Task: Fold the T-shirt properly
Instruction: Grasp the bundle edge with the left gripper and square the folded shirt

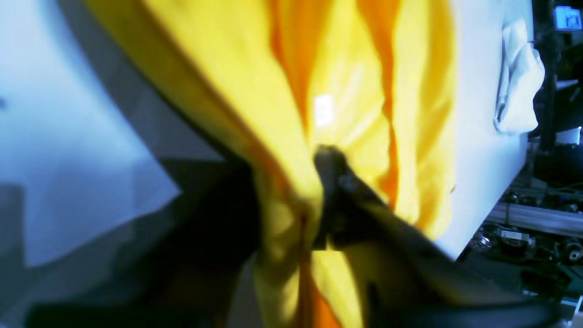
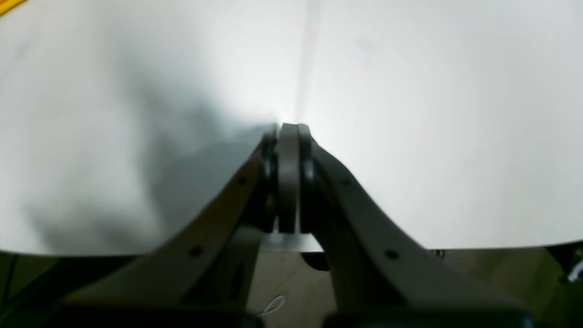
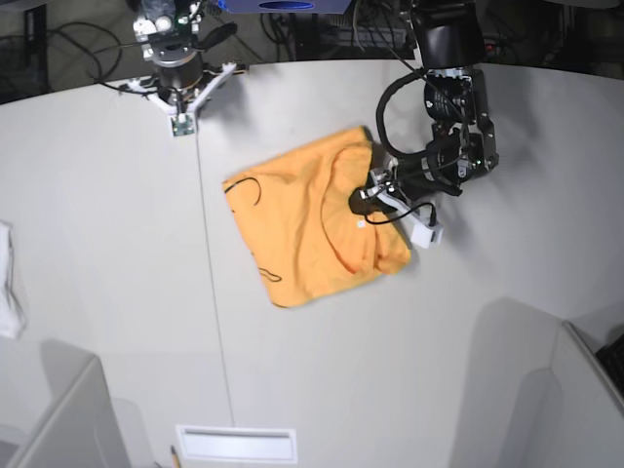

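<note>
T-shirt, a plain apricot cotton one with short sleeves, lies crumpled and partly doubled over near the middle of the pale grey bench. Closest to the left wrist camera, the left gripper has its dark fingers pinched together on a bunched fold of the fabric, at the shirt's edge on the base view's right; cloth stretches away from the pinch in long ridges, with a small white tag just beyond it. The grip seems to hold more than one layer, so my judgement is that the step in hand is drawing this side across. To do it well, the arm should lift only enough to free the fold, travel smoothly over the shirt and lay the edge parallel to the opposite side, so no wrinkles get trapped. Farther off, well apart from the shirt, a rumpled white cloth sits at the bench's edge. The right gripper hangs over bare bench beyond the shirt, fully closed with nothing between its fingers.
</note>
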